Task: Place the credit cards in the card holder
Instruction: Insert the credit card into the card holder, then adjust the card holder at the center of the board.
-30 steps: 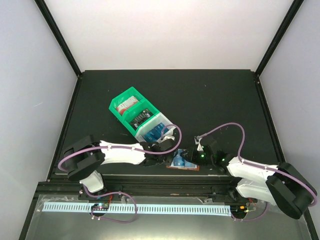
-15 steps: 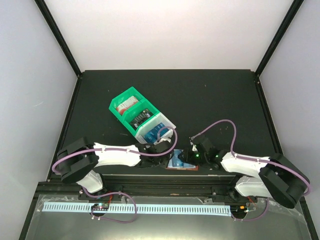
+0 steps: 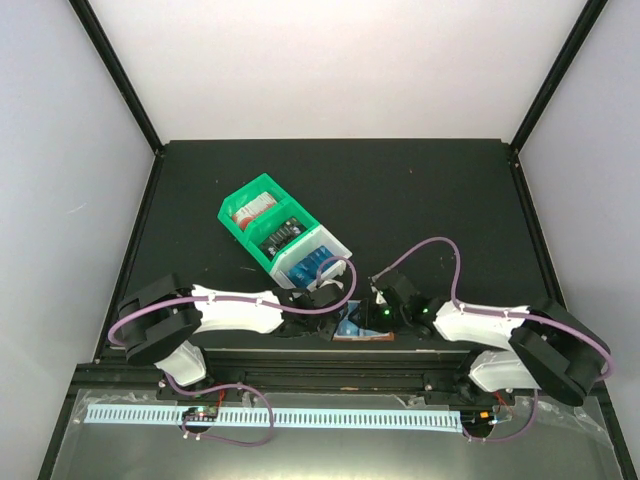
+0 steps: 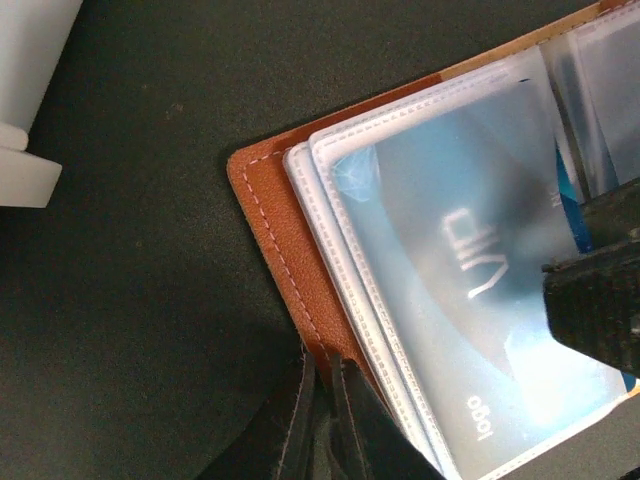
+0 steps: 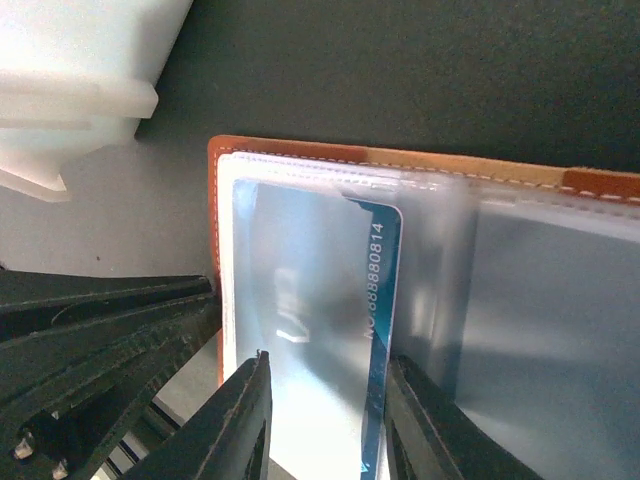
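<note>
A matte black table point(image 3: 420, 200) fills the middle of the overhead view, boxed in by plain pale walls point(image 3: 340, 60) and black corner posts point(image 3: 115, 75). Along the bottom edge runs a grey ledge point(image 3: 100, 440) with a white slotted strip point(image 3: 300, 417). Left of centre a green bin point(image 3: 240, 195) and a white bin point(image 3: 338, 246) sit end to end. The card holder point(image 3: 362, 331) lies open on the table at lower centre, close to the front edge. The left gripper point(image 4: 320, 365) is pinched nearly closed on its brown edge. The right gripper point(image 5: 325, 365), jaws about half apart, is at a blue credit card point(image 5: 385, 270), not yet gripping it, the card lying partly inside a clear pocket point(image 5: 435, 260).
</note>
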`<state>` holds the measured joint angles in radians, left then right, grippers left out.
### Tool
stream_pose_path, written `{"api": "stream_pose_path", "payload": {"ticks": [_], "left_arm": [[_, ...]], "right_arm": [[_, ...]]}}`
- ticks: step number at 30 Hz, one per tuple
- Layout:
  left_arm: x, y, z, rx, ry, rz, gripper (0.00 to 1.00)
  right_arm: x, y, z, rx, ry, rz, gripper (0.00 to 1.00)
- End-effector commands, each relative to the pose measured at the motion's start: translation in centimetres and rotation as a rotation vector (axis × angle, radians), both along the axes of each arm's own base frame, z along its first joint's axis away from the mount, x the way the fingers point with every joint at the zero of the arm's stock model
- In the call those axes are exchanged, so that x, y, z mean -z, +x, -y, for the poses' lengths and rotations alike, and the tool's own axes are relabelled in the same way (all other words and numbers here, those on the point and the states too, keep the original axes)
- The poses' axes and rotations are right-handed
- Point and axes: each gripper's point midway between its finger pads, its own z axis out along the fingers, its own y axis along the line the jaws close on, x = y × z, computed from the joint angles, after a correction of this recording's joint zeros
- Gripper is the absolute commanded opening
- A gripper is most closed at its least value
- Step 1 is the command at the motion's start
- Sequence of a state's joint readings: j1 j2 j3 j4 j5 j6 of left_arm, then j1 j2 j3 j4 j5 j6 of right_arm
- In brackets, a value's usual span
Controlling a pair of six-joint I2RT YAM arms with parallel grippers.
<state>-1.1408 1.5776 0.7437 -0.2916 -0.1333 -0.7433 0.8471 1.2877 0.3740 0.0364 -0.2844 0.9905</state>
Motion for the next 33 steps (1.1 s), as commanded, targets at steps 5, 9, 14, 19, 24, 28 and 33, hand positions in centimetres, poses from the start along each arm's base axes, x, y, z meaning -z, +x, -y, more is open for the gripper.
{"api": "stream_pose_path", "payload": {"ticks": [5, 9, 14, 19, 24, 28, 33], "left_arm": [[-0.6, -0.3, 1.8, 0.044, -0.043, -0.010, 0.08], [-1.4, 0.3, 1.5, 0.021, -0.047, 0.024, 0.08], [-3.7, 1.4, 1.3, -0.009, -0.073, 0.095, 0.11], [-7.6, 3.1, 0.7, -0.035, -0.122, 0.189, 0.18], [-12.7, 5.9, -2.1, -0.114, -0.161, 0.306, 0.38], [-15.2, 8.1, -5.6, -0.221, -0.215, 0.349, 0.53], [-15.8, 9.4, -9.9, -0.346, -0.283, 0.340, 0.61]], "right_arm": [[-0.6, -0.2, -1.5, -0.045, -0.008, -0.006, 0.34], [-1.0, 0.7, -0.1, -0.021, -0.093, 0.047, 0.35], [-2.5, 1.7, 2.3, 0.019, -0.199, 0.143, 0.40], [-5.5, 2.9, 3.6, 0.032, -0.259, 0.254, 0.44], [-8.2, 4.1, 4.0, 0.014, -0.304, 0.342, 0.48], [-8.6, 3.7, 2.2, -0.090, -0.284, 0.343, 0.49], [-6.8, 0.8, -0.2, -0.205, -0.318, 0.308, 0.51]]}}
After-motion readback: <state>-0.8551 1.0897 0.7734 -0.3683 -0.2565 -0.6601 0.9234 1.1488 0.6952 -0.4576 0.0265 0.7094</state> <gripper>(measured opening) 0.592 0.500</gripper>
